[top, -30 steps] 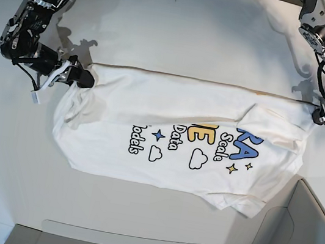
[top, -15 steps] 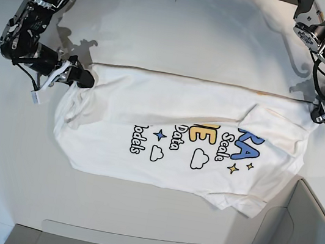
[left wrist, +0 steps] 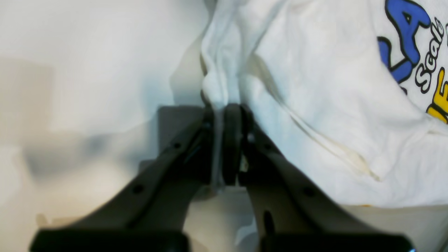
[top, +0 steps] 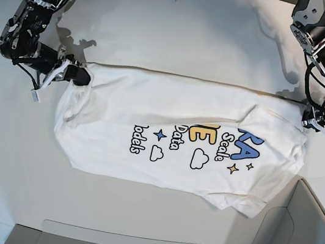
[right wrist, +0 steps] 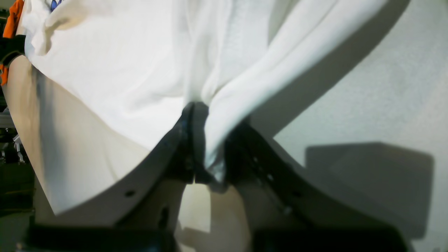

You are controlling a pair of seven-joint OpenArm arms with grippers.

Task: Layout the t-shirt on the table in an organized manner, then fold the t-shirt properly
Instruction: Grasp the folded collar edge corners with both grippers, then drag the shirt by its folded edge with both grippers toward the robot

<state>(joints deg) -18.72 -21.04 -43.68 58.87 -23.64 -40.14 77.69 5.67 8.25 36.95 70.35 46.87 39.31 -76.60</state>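
Pinching the t-shirt (top: pixel 178 140) with both grippers, left (left wrist: pixel 224 115) and right (right wrist: pixel 197 115), we should pull outward evenly, keeping cloth taut between fingers.

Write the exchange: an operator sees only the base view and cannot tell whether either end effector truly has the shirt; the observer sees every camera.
Operator: Has the left end effector caught cloth?
Observer: Yes. The left wrist view shows the left end effector shut on a bunched edge of the shirt.
Operator: And the right one?
Observer: The right wrist view shows the right end effector shut on a gathered fold of the shirt's edge.
Operator: Anything else I miss?
Observer: In the right wrist view the cloth fans out taut from the pinch, with the table beside it.
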